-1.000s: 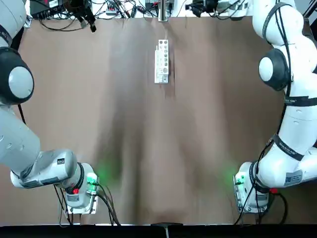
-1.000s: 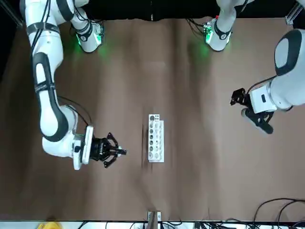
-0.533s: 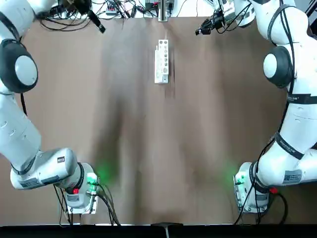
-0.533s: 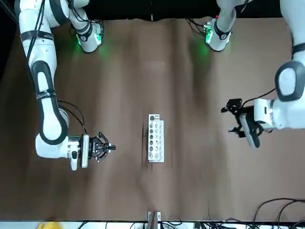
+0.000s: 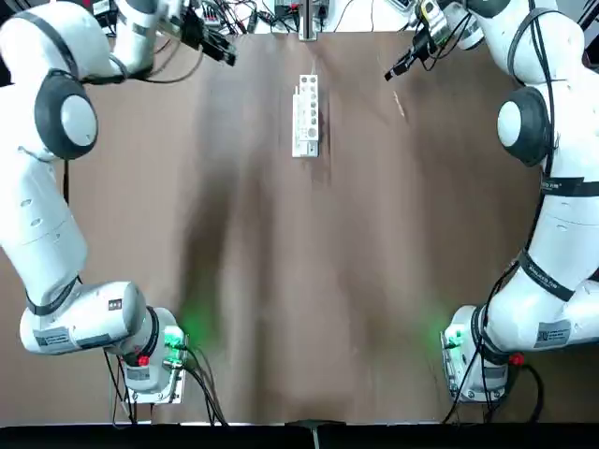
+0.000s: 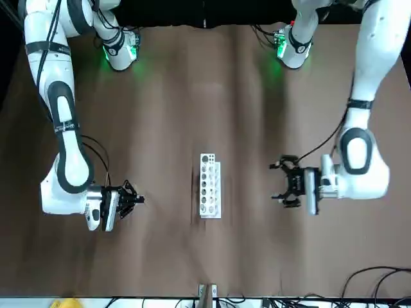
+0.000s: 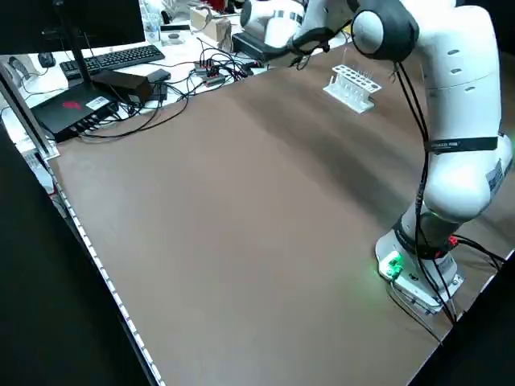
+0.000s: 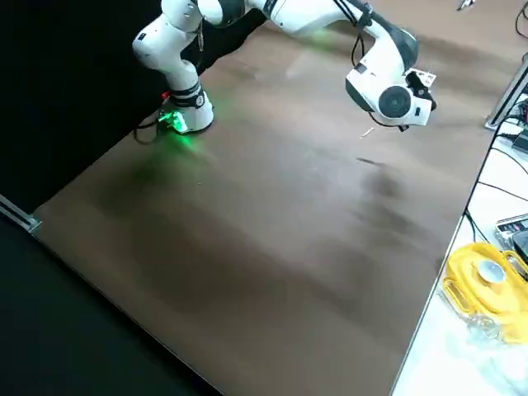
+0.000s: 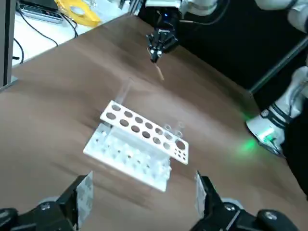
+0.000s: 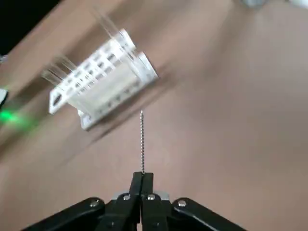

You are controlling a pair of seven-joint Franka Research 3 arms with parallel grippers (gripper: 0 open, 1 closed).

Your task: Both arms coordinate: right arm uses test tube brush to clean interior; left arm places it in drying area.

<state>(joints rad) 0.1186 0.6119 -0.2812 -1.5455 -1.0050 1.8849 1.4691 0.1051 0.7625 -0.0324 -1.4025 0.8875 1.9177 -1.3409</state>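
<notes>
The white drying rack (image 5: pixel 306 114) stands near the table's far edge, with thin clear tubes upright in it. My right gripper (image 5: pixel 387 75) hovers to its right, shut on the test tube brush (image 10: pixel 141 139), a thin wire that points out from the fingertips toward the rack (image 10: pixel 103 79). In the front view this gripper (image 6: pixel 140 199) is level with the rack (image 6: pixel 209 186). My left gripper (image 5: pixel 231 59) is on the rack's other side, open and facing it (image 9: pixel 144 132). The left wrist view also shows the right gripper (image 9: pixel 155 57) and brush (image 9: pixel 159 73) beyond the rack.
Cables, a keyboard (image 7: pixel 121 58) and electronics crowd the desk past the table's far edge. A metal post (image 5: pixel 307 21) rises just behind the rack. A yellow object (image 8: pixel 487 280) lies off the table beside the right arm. Both green-lit bases (image 5: pixel 173 341) sit at the near edge.
The left gripper swung in from the table's far-left corner toward the rack. The right gripper, holding the brush, drew back a little from the rack.
</notes>
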